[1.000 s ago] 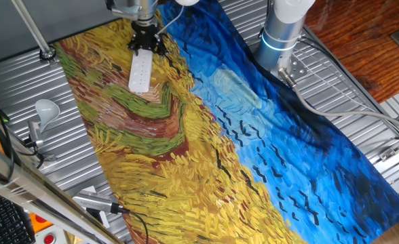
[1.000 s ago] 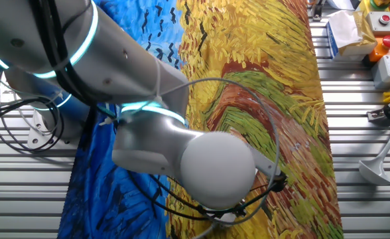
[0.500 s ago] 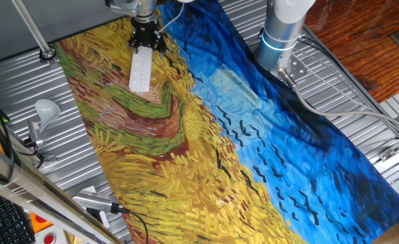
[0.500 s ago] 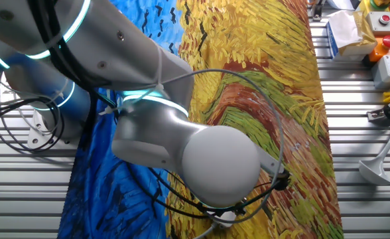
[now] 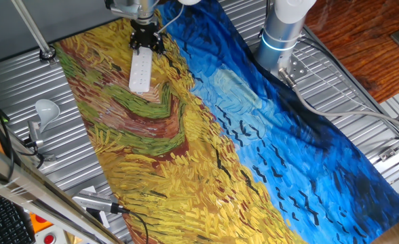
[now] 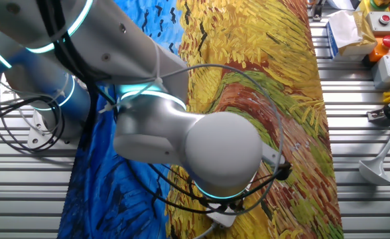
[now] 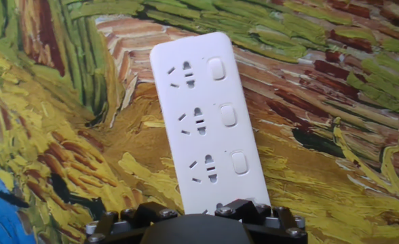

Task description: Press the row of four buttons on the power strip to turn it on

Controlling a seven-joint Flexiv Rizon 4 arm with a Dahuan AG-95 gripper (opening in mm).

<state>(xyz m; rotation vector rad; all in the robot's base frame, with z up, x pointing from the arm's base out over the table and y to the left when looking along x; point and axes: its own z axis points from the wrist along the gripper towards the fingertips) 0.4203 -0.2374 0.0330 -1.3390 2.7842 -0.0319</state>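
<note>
The power strip [image 5: 140,70] is a white oblong bar lying on the painted cloth [image 5: 206,149] near the table's far left. My gripper [image 5: 147,41] hangs over its far end, black and pointing down. In the hand view the power strip [image 7: 206,122] runs away from the gripper [image 7: 196,220]. Three buttons of the row [image 7: 228,115] show along its right side; the nearest part of the strip is hidden under the gripper body. No view shows the fingertips clearly. In the other fixed view the arm's big joint [image 6: 208,159] covers the strip.
A white ladle sits left of the cloth. A slanted metal pole [image 5: 33,30] stands at the back left. The arm's base [image 5: 281,34] is at the back right. Small tools [image 5: 94,202] lie near the front left.
The gripper has shifted slightly toward the back over the strip's end. The arm's big joint has swung a little right and higher in the other fixed view. The strip has not moved.
</note>
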